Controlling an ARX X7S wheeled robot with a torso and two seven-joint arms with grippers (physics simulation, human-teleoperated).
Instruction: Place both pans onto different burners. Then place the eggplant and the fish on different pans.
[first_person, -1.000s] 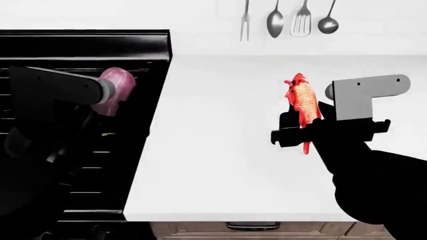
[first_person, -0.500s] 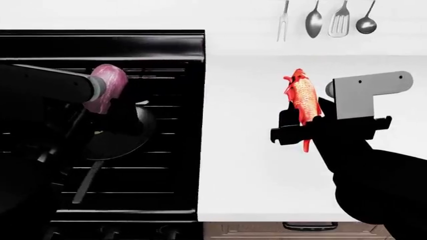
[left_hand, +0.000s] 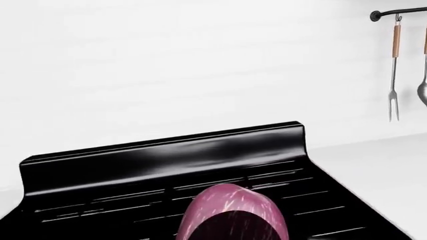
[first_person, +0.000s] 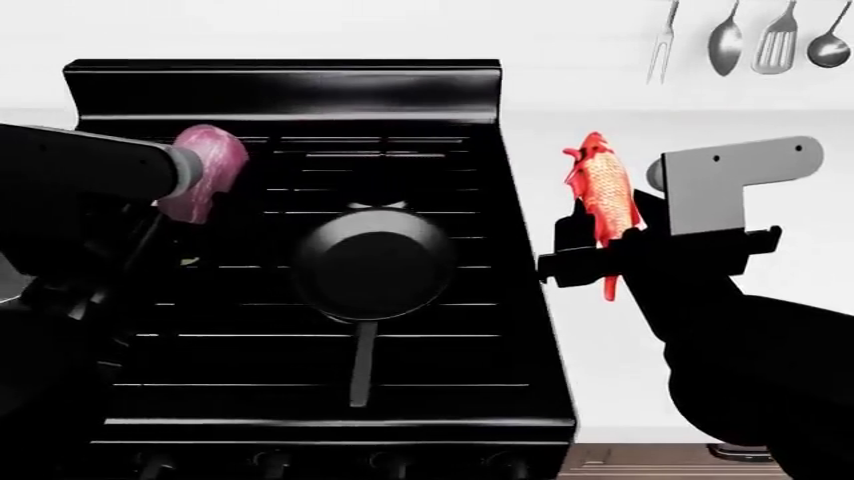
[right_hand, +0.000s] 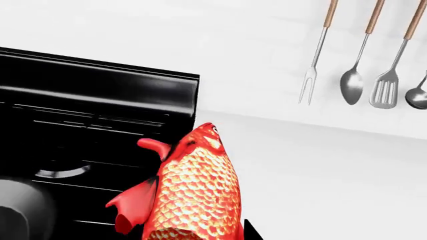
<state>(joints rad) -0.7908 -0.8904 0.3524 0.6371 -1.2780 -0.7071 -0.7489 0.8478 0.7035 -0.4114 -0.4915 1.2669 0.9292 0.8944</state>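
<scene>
My right gripper pinches fish, left gripper pinches eggplant. Risk: only one pan visible at 9 o'clock of fish; both could land there.

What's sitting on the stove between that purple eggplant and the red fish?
In the head view, one black frying pan sits on the stove grates between the eggplant and the fish.

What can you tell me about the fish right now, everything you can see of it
The fish is red-orange, with a scaly orange body and bright red fins, one sticking out at its side. It looks glossy and stiff. The right hand is shut on its lower part, holding it upright in the air, head up and a red tip showing below the hand. It hangs over the white counter, just right of the stove, touching nothing else.
</scene>
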